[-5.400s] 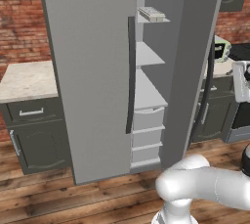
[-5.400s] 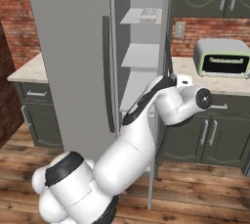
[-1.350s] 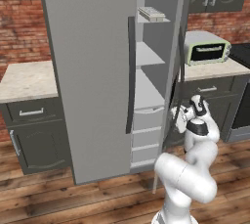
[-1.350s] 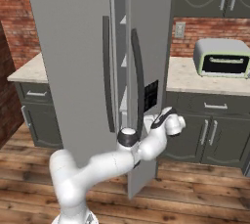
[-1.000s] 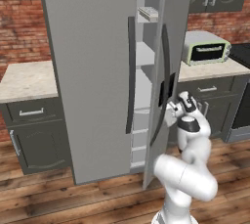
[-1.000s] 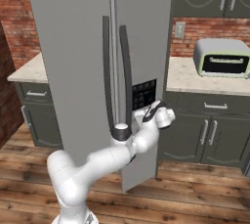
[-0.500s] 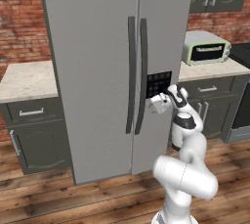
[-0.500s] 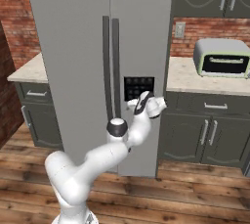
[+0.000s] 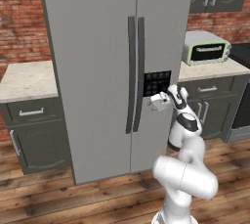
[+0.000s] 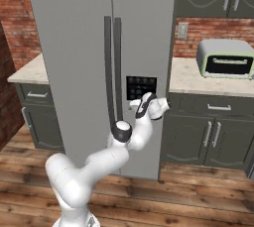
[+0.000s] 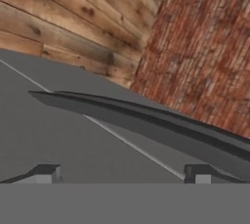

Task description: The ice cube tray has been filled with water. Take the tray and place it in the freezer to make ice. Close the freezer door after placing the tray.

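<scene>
The freezer door (image 9: 163, 37) stands shut, flush with the plain grey door beside it. It carries a black dispenser panel (image 9: 156, 82) and a long dark handle (image 9: 140, 71). My gripper (image 9: 157, 101) is open just below that panel, right at the door's face, with nothing between its fingers. From the right base view the gripper (image 10: 136, 105) sits under the panel (image 10: 141, 87) on the freezer door (image 10: 146, 28). In the hand view the gripper (image 11: 122, 174) faces the grey door, with a dark handle (image 11: 146, 120) crossing above. The ice cube tray and the freezer's inside are hidden behind the door.
A pale green toaster oven (image 9: 205, 48) stands on the counter (image 10: 198, 83) right of the fridge, over dark cabinets (image 10: 208, 132). Another counter (image 9: 24, 78) with a drawer is on the left. Wooden floor (image 9: 97, 198) lies in front.
The freezer door has swung from wide open to fully shut, hiding the shelves and the tray. My arm followed it to the left, and the gripper's fingers spread wider.
</scene>
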Robot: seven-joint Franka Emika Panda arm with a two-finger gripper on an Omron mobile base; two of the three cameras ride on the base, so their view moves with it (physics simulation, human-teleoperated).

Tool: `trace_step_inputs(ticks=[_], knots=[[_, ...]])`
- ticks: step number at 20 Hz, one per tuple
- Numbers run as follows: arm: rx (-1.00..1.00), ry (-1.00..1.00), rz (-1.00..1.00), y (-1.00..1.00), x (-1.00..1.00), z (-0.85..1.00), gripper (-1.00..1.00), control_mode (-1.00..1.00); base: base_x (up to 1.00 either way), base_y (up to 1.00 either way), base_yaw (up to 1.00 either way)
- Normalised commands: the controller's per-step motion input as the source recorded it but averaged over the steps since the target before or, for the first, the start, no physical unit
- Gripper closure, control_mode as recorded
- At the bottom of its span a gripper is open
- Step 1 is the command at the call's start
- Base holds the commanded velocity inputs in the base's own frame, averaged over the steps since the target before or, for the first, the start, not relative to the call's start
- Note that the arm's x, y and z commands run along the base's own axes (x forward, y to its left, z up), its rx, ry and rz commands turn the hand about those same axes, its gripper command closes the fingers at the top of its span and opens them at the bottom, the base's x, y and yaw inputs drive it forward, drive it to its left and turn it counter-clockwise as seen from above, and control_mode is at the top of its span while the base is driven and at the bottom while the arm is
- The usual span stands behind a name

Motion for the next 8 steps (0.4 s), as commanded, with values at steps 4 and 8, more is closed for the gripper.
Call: trace_step_inputs(ticks=[4, 8], knots=[[-0.32, -0.68, -0.60, 0.83, 0.62, 0.00, -1.00, -1.00, 0.00, 0.00, 0.00], [-0.33, -0.67, -0.66, 0.82, 0.51, -0.05, -1.00, -1.00, 0.00, 0.00, 0.00]])
